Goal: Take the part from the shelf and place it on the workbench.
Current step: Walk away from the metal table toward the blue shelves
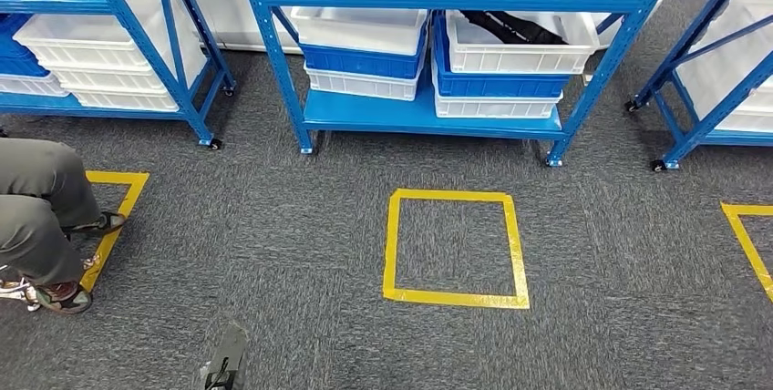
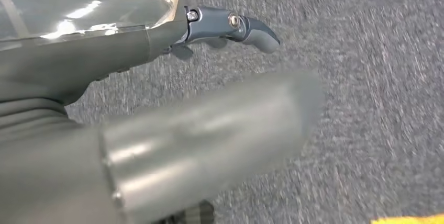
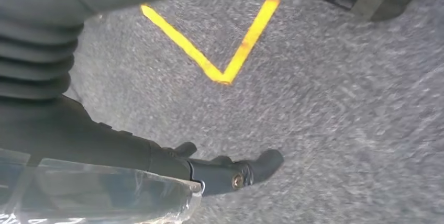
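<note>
Below, a white bin [image 1: 518,44] holds a black part [image 1: 510,27].

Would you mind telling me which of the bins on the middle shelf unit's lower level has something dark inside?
The top white bin of the right-hand stack holds a dark item. The white bin topping the left-hand stack shows nothing dark inside.
</note>
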